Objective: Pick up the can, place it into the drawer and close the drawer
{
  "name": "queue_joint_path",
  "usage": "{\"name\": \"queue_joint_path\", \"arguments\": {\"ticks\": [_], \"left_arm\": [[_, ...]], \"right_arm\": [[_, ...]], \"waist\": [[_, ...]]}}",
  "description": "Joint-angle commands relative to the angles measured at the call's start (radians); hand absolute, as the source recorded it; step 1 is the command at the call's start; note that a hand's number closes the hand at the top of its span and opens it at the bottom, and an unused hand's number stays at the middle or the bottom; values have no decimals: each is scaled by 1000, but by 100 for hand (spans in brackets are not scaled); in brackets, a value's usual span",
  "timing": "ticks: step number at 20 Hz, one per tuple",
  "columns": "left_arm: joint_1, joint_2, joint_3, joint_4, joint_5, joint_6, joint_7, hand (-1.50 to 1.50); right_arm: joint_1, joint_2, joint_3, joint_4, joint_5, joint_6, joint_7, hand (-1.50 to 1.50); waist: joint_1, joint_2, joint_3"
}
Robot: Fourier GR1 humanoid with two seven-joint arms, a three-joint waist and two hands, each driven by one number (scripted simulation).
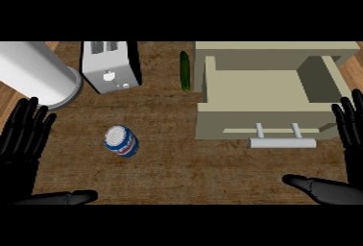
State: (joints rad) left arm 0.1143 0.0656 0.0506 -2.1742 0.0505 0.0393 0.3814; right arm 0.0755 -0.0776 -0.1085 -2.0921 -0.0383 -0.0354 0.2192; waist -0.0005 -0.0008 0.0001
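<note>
**A:** Where's the can [121,141] in relation to the drawer [266,98]?

**B:** Well to the left of the drawer, level with its front panel, standing on the wooden counter [184,168] and touching nothing. The drawer is pulled out, its tray bare, handle [282,142] facing the robot (presumably left that way so the can goes straight in).

**A:** And the hands?

**B:** Neither holds anything. The left hand [22,139] sits further left of the drawer than the can does, fingers straight and spread. The right hand [351,139] is just off the drawer's right side, also released. Both look parked, so I'd judge the pick-up hasn't begun.

**A:** Anything else near the drawer?

**B:** A cucumber [185,71] lies along its left wall; past that, a toaster [110,66], then a white cylinder [39,72].

**A:** What can't you make out?

**B:** The cylinder runs off the edge, so I can't name it. The right hand's palm is cut off, and the can's label is unreadable.
</note>
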Motion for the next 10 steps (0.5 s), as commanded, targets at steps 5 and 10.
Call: {"name": "queue_joint_path", "arguments": {"ticks": [5,10], "left_arm": [[-35,-47,-45,195,-69,3,-108,-150],[0,-64,-166,279,-141,114,-178,-150]], "right_arm": [[44,-1,-40,24,-42,48,-60,-150],[95,38,10,-35,30,21,-72,-150]], "waist": [[-3,1,0],[-5,0,0]]}}
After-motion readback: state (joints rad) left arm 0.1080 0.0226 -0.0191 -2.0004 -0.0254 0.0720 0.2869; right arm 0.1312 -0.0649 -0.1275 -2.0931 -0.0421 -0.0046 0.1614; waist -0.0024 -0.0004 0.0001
